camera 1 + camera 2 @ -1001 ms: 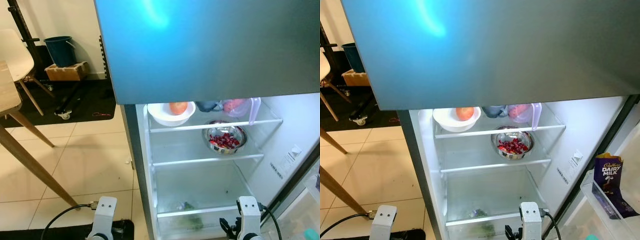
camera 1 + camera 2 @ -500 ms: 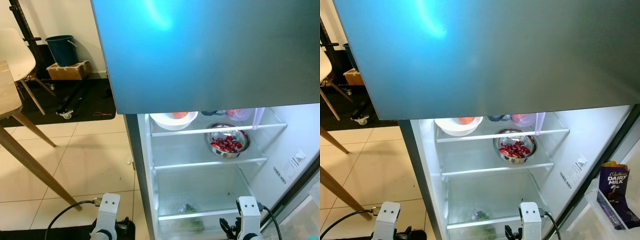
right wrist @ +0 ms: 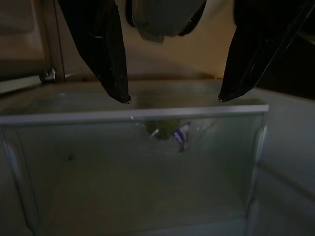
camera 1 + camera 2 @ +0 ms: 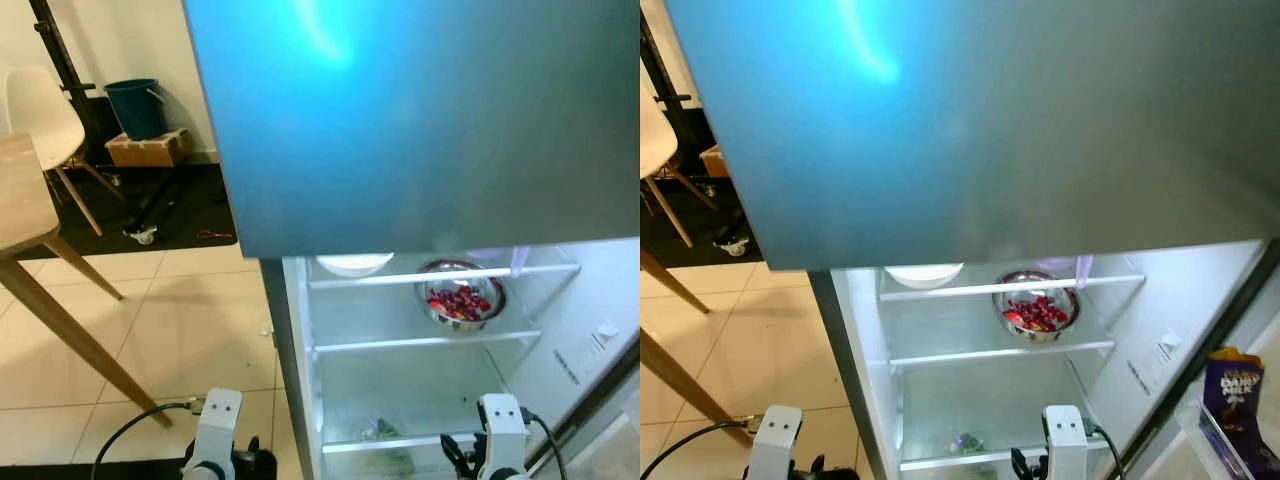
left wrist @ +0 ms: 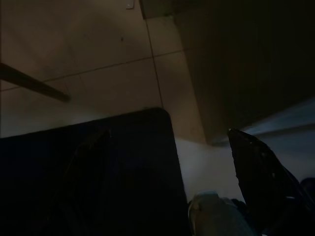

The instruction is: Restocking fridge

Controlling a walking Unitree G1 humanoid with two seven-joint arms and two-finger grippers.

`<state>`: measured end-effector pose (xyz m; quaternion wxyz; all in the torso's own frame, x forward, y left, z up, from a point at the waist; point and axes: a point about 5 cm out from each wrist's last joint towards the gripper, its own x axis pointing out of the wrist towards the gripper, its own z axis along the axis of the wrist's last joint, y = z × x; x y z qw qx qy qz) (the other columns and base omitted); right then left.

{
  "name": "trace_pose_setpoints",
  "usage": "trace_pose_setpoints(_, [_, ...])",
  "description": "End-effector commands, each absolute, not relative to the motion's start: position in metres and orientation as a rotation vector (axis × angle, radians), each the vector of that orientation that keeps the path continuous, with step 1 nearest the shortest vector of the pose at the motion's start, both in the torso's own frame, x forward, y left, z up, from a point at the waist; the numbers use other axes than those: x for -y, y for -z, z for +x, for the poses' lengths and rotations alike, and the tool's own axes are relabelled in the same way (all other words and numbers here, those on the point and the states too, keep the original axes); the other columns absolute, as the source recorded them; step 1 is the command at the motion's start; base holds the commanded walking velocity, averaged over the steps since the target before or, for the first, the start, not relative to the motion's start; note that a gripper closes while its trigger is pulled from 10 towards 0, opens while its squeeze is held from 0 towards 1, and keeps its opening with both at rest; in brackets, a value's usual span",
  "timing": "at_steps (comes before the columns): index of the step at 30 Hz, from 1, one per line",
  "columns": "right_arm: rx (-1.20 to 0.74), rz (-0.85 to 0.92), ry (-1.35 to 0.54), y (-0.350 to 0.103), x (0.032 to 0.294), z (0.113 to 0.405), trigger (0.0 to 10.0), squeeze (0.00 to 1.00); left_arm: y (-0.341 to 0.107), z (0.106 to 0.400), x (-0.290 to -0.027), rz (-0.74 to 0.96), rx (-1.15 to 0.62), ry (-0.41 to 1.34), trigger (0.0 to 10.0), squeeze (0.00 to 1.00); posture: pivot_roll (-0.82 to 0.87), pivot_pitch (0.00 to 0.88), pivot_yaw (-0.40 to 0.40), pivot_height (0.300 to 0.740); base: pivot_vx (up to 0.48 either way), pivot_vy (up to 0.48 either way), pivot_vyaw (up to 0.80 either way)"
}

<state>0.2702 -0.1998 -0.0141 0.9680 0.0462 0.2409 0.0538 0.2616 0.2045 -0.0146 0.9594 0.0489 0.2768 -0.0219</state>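
Observation:
The fridge's lower compartment point(image 4: 420, 340) stands open below the closed blue-grey upper door point(image 4: 420, 110). On the top shelf the rim of a white bowl point(image 4: 352, 263) peeks out under that door. A steel bowl of red pieces point(image 4: 460, 297) sits on the shelf below. Greens lie in the clear bottom drawer point(image 3: 133, 162). A purple Dairy Milk pack point(image 4: 1230, 385) stands in the door shelf at right. My right gripper point(image 3: 174, 98) hangs open just before the drawer. My left gripper point(image 5: 168, 131) hangs open over a dark mat point(image 5: 98, 167).
A wooden table point(image 4: 25, 200) with slanted legs stands at left, a white chair point(image 4: 45, 110) behind it. A blue bucket point(image 4: 138, 105) and a cardboard box point(image 4: 150, 148) sit by the far wall on a black mat. Beige floor tiles point(image 4: 160, 330) lie left of the fridge.
The whole view has shifted, so the camera moved. The upper door now hides more of the top shelf, including the orange fruit and cups seen earlier. Both arms hang as before.

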Motion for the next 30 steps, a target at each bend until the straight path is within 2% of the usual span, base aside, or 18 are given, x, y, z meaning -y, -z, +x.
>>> trace_pose_setpoints(1, [-0.485, 0.092, -0.11, 0.0155, 0.2015, 0.2673, 10.0, 0.0, 0.0195, 0.257, -0.2052, 0.104, -0.583, 0.049, 10.0, 0.0, -0.06, 0.127, 0.009, 0.671, 0.0, 0.0, 0.0])
trace_pose_setpoints(30, [-0.466, 0.098, -0.07, 0.0138, 0.208, 0.2671, 10.0, 0.0, 0.0194, 0.2606, -0.206, 0.116, -0.588, 0.06, 10.0, 0.0, -0.06, 0.144, 0.026, 0.671, 0.0, 0.0, 0.0])
